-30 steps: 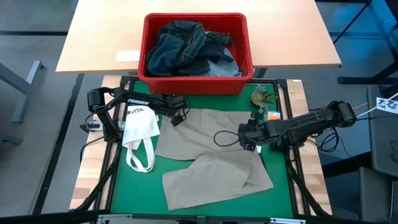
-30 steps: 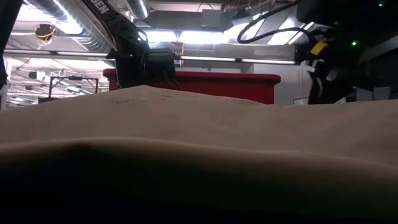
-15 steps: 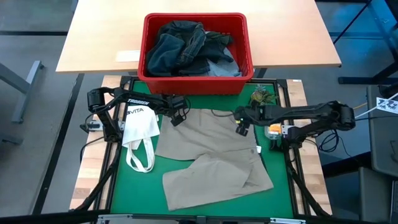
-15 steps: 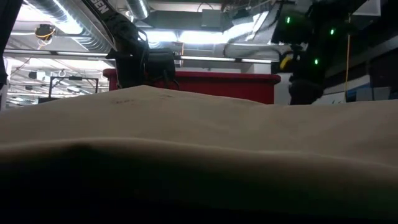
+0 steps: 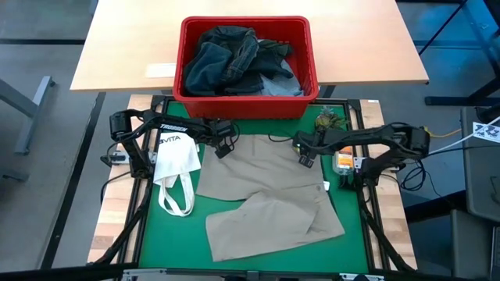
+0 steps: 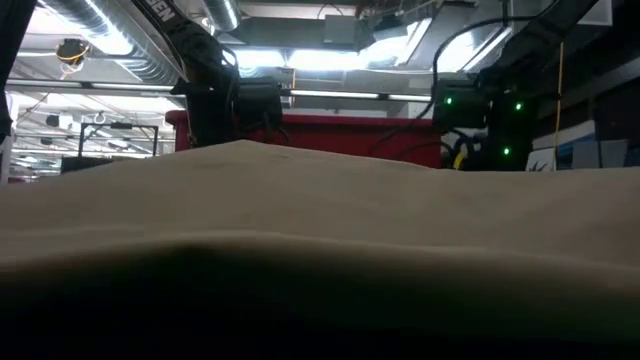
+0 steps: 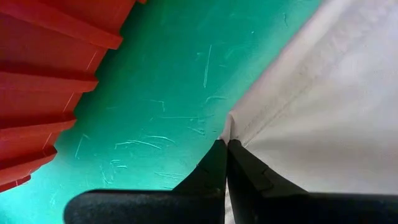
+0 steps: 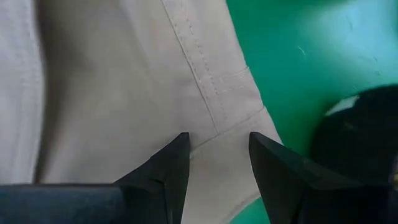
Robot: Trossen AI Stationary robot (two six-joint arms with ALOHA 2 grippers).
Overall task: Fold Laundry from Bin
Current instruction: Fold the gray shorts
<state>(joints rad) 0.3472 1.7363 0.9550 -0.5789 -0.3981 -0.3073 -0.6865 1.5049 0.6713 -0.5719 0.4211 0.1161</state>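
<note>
The beige trousers (image 5: pixel 266 195) lie spread on the green mat (image 5: pixel 156 234), their lower part folded over toward the near edge. My left gripper (image 5: pixel 223 148) is shut on their far left corner. My right gripper (image 8: pixel 216 148) stands open, pointing steeply down over the trousers' far right corner (image 8: pixel 242 118), one finger on each side of a stitched seam; I cannot tell whether the tips touch the cloth. The red bin (image 5: pixel 187 78) stands beyond the mat's far edge, with dark and light blue jeans (image 5: pixel 234 58) heaped inside. My left gripper pinches the trousers' far left corner (image 7: pixel 227 126) between its two fingers, right at the hem edge. The fingers come slanting down from the table's left side. The cloth puckers slightly at the pinch, and the rest of the trousers lies flat on the mat.
A white tote bag (image 5: pixel 176 168) with looped straps lies on the mat's left side, beside the left arm. A small green object (image 5: pixel 328 121) and an orange one (image 5: pixel 342 162) sit at the mat's far right. The bin's red wall (image 7: pixel 43 74) is close to my left gripper.
My right gripper has swung from above the trousers' right side toward the far edge and sunk lower, rolling a little, and now stands over the trousers' far right corner. Its fingers have stayed open. My left gripper has kept still on its corner.
</note>
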